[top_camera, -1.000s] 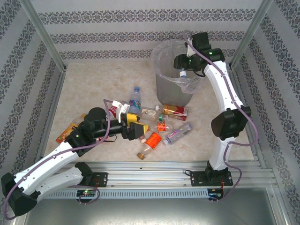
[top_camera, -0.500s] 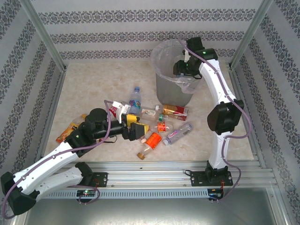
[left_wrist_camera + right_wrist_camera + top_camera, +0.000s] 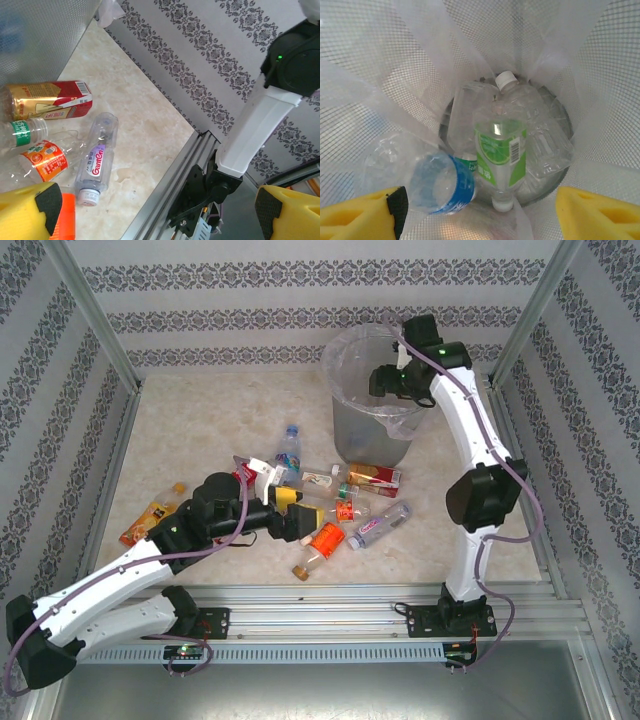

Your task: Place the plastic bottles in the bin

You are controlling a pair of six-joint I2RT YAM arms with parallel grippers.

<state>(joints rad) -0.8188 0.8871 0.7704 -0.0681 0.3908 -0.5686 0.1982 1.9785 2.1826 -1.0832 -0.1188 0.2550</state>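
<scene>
The mesh-walled bin (image 3: 372,435), lined with crinkled clear film, is shown beneath the right hand (image 3: 477,202), its yellow fingers spread wide. A blurred blue-labelled bottle (image 3: 442,184) is seen between them, contact unclear. The left hand (image 3: 157,202), likewise parted, is held well above plastic bottles (image 3: 378,526) strewn on the marbled bench (image 3: 200,430), whose far left is left open.

Two arms: white tubular links (image 3: 105,583), black rounded joint housings (image 3: 482,502), black base plates (image 3: 447,618). Thin purple-grey cables (image 3: 536,508) loop along each. Small green indicator light (image 3: 278,57) on one housing. Ends: left gripper (image 3: 157,205), right gripper (image 3: 477,200), each with yellow wedge-shaped fingers (image 3: 590,215), black foam pads (image 3: 48,204).
</scene>
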